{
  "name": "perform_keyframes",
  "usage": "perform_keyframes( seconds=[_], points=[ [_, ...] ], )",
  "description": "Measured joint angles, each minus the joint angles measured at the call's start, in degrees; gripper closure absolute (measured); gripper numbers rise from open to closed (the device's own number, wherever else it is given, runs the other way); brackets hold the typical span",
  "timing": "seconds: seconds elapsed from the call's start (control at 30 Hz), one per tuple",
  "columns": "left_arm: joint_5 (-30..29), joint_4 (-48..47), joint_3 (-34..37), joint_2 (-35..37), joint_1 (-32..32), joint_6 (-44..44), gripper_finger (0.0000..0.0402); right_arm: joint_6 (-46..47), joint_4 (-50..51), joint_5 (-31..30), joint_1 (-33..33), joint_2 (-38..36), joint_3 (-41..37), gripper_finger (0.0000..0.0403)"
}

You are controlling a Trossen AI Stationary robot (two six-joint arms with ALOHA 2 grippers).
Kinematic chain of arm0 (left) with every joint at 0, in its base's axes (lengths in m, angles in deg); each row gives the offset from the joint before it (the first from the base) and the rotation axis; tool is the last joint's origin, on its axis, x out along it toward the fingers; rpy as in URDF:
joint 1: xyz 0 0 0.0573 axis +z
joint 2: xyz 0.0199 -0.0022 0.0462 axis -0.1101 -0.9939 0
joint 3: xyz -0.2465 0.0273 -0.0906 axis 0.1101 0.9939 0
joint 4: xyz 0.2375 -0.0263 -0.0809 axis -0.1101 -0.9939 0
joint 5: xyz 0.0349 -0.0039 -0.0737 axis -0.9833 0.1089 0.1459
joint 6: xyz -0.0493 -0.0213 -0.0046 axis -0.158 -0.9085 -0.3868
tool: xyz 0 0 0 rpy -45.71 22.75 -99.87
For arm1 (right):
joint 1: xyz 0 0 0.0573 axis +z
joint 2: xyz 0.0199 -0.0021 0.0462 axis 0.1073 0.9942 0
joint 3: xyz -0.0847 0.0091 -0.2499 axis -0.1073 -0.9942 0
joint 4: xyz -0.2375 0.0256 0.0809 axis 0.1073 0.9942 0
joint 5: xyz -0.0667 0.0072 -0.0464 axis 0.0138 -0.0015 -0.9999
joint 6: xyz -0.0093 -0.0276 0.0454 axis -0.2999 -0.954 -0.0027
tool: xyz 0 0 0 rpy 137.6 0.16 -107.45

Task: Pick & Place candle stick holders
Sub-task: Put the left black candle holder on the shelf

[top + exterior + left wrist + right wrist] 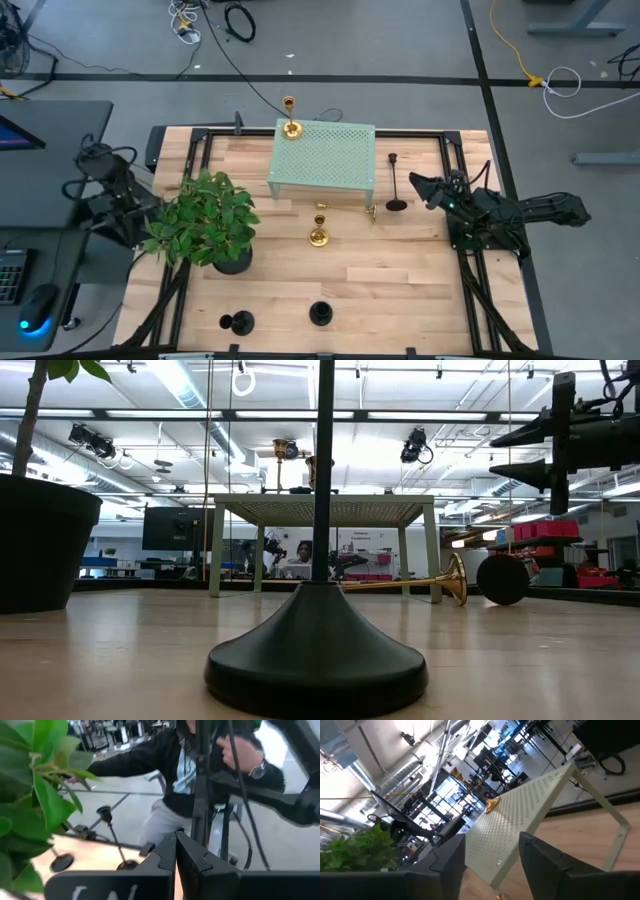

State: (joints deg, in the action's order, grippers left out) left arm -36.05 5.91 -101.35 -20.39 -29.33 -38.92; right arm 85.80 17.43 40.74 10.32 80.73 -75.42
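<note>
Overhead, the pale wooden bench [380, 280] carries a pale green perforated metal stand [325, 158] toward twelve o'clock and a leafy green potted plant [205, 220] at nine o'clock. One shiny gold candle stick holder [290, 118] stands upright on the stand's ten o'clock corner. A second, shorter gold holder [319, 231] stands on the bench just in front of the stand, and a third gold holder [410, 584] lies tipped on its side by the stand's four o'clock leg. A tall matte black holder [395, 185] lies on its side just beside that corner, at the stand's three o'clock side. Two more black holders sit near the six o'clock edge: one [237, 322] at seven o'clock, the other [320, 313] close to six o'clock, looming large in the low view.

At three o'clock the right hand [418, 187] hovers above the bench near the tall black holder, its fingers partly open and holding nothing. The left hand [175, 852] hovers at the bench's nine o'clock edge beside the plant, fingers pressed together, empty. Beyond the bench, a person in a dark jacket [170, 760] is visible.
</note>
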Motion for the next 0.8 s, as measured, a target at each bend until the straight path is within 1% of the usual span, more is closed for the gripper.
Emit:
perform_keyframes(
  seconds=[0.07,0.1,0.17,0.27,0.37,0.47,0.6,0.7,0.73,0.8],
  points=[
    [-0.2,0.5,1.3,0.0,-0.1,-1.5,0.0388,1.1,0.0,0.0,0.0,0.9,0.0,0.0218],
    [0.5,2.5,2.1,0.0,0.0,-2.3,0.0388,1.6,0.0,0.0,0.0,1.3,0.0,0.0218],
    [2.4,6.1,4.6,0.0,0.3,-3.9,0.0388,2.1,0.0,0.0,0.0,2.1,0.0,0.0218],
    [5.4,7.5,7.6,0.0,0.9,-6.0,0.0388,3.0,-0.4,0.0,0.0,3.1,0.0,0.0218],
    [5.9,8.3,8.0,0.0,1.8,-7.8,0.0389,2.9,-2.0,0.6,0.0,3.8,0.0,0.0218],
    [8.6,9.2,8.0,0.0,2.9,-7.8,0.0392,0.9,-3.3,2.3,0.0,3.9,0.0,0.0218],
    [9.5,9.3,7.9,-0.1,4.1,-9.3,0.0394,-1.1,-5.1,4.0,0.0,3.9,0.0,0.0218],
    [8.3,5.8,6.7,-0.2,4.0,-7.6,0.0394,-1.6,-5.9,4.4,0.0,3.9,0.0,0.0218],
    [6.8,5.7,6.2,-0.2,4.0,-7.5,0.0394,-1.5,-6.0,4.4,0.0,3.9,0.0,0.0218],
    [1.7,5.8,5.5,-0.2,4.0,-7.5,0.0394,-1.5,-6.0,4.4,0.0,3.9,0.0,0.0218]
  ],
)
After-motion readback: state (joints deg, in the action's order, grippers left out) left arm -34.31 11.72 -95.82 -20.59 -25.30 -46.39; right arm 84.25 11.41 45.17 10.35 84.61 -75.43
